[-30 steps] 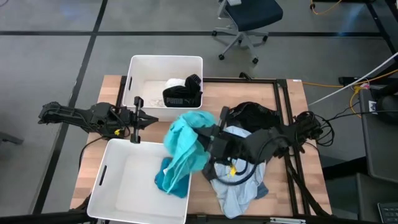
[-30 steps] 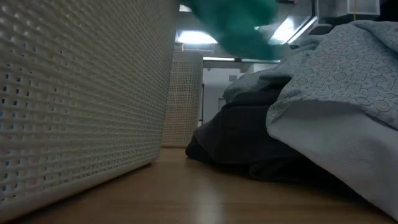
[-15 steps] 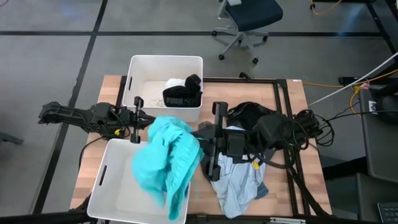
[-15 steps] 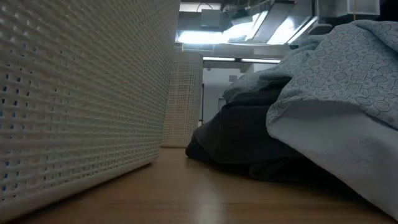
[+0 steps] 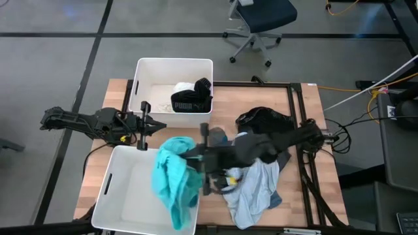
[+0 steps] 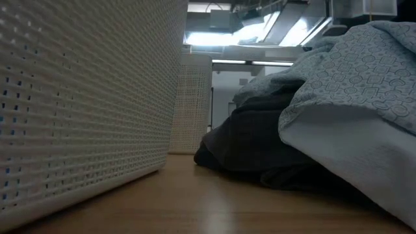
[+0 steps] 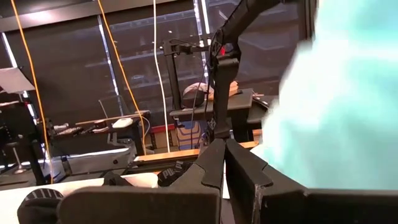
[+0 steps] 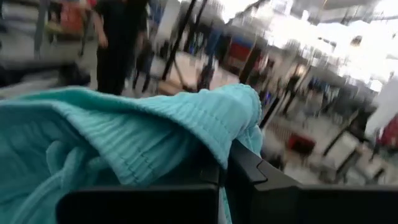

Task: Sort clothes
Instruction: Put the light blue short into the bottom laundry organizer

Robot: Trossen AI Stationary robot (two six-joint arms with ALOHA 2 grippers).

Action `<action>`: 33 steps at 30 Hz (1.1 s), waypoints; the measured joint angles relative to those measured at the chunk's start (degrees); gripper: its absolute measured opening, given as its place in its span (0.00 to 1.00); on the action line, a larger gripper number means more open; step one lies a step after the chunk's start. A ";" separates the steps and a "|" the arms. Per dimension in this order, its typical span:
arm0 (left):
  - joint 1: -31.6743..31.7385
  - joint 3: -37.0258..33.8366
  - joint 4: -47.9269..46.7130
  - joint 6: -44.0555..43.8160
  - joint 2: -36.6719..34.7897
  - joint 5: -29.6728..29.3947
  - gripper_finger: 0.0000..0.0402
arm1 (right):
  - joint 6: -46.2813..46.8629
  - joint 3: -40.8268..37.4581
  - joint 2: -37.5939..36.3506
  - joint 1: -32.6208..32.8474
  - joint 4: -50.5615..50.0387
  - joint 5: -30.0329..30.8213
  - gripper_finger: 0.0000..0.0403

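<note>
My right gripper (image 5: 198, 158) reaches from the table's right over the right rim of the near white bin (image 5: 114, 196). It is shut on a teal garment (image 5: 172, 181), which also shows in the right wrist view (image 8: 124, 137) and the left wrist view (image 7: 339, 106). My left gripper (image 5: 145, 126) waits shut and empty at the table's left, between the two bins; its wrist view shows the fingers together (image 7: 224, 163). A black PUMA garment (image 5: 192, 102) and a white one lie in the far bin (image 5: 151, 78). A pile of pale grey and black clothes (image 5: 256, 179) lies on the table. My right gripper pinches a bunched ribbed part of the teal garment (image 8: 214, 121) between its two fingers (image 8: 247, 168). The fingers come roughly level from the table's right. The garment hangs slack below them over the near bin; whether its lower end (image 5: 177, 219) touches the bin I cannot tell.
The near bin's perforated wall (image 6: 78, 97) fills the low view's left, with the far bin (image 6: 193, 104) behind it. The clothes pile (image 6: 344, 91) and a dark garment (image 6: 253, 149) fill the right. A black garment (image 5: 264, 119) lies at the far right. An office chair (image 5: 258, 23) stands beyond the table.
My right gripper has gone toward the table's left edge, carrying the teal garment from above the pile's edge to over the near bin. The garment swung out leftward and now hangs narrower over the bin's right part. It has left the low view.
</note>
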 joint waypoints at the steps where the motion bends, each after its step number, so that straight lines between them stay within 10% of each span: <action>1: -0.01 0.00 0.00 -0.03 -0.01 0.01 0.01 | 0.61 0.00 0.85 -0.35 -0.75 -0.06 0.02; 18: -0.01 0.00 -0.02 -0.21 -0.01 0.01 0.01 | 10.37 -0.02 11.90 -3.23 -11.07 -1.51 0.05; 33: 0.00 0.00 -0.14 -0.23 0.00 0.01 0.01 | 16.88 0.02 7.91 -0.26 -31.94 -0.32 0.59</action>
